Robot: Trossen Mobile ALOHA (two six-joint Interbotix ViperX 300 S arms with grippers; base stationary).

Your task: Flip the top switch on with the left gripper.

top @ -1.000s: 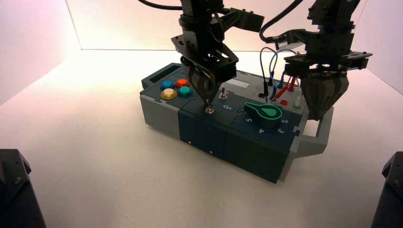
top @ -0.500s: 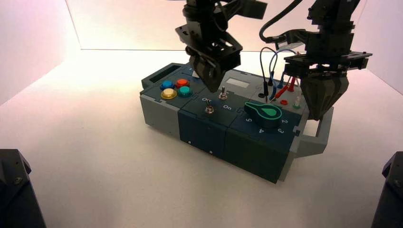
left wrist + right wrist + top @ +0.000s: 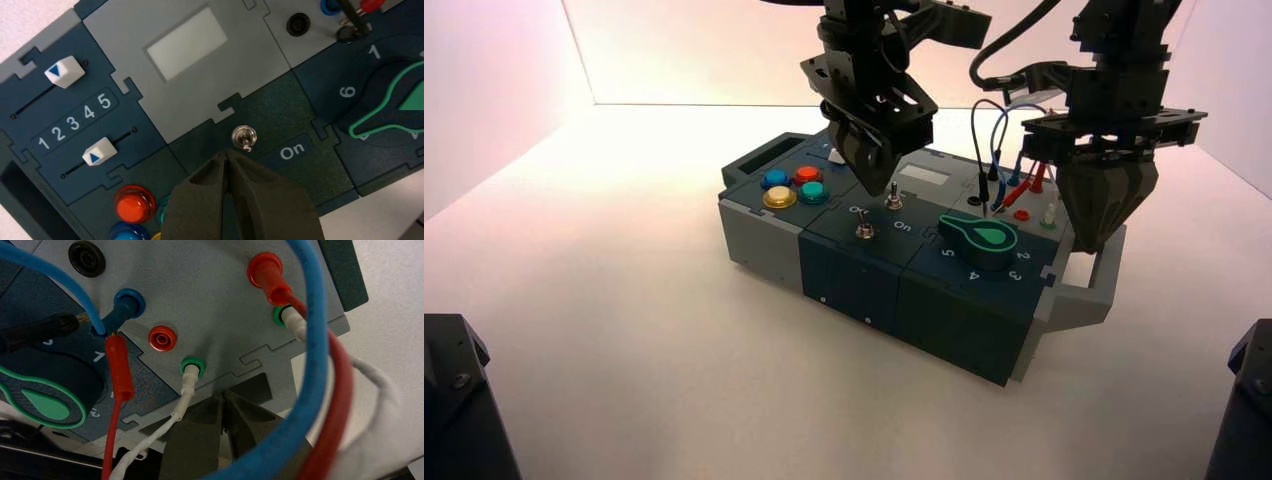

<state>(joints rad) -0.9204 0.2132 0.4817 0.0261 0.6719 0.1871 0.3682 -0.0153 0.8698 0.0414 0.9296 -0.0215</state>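
Note:
The top switch point(image 3: 891, 197) is a small metal toggle on the dark blue middle panel of the box point(image 3: 764, 240), farther back than a second toggle point(image 3: 863, 231). In the left wrist view the top switch point(image 3: 244, 136) stands just past my fingertips, with the word "On" point(image 3: 292, 150) beside it. My left gripper point(image 3: 871, 186) point(image 3: 227, 154) is shut with nothing in it, its narrow point just left of the toggle; I cannot tell whether they touch. My right gripper point(image 3: 1096, 240) point(image 3: 223, 394) hangs shut and idle over the box's right end.
Several coloured round buttons point(image 3: 792, 187) sit at the box's left end, and a green knob point(image 3: 980, 239) lies right of the switches. Red, blue and white wires point(image 3: 1014, 180) are plugged in at the back right. Two white sliders point(image 3: 65, 71) and a white window point(image 3: 186, 42) lie behind the switches.
My left gripper has lifted off the nearer toggle and moved back and slightly right to the top switch. The right arm has not moved.

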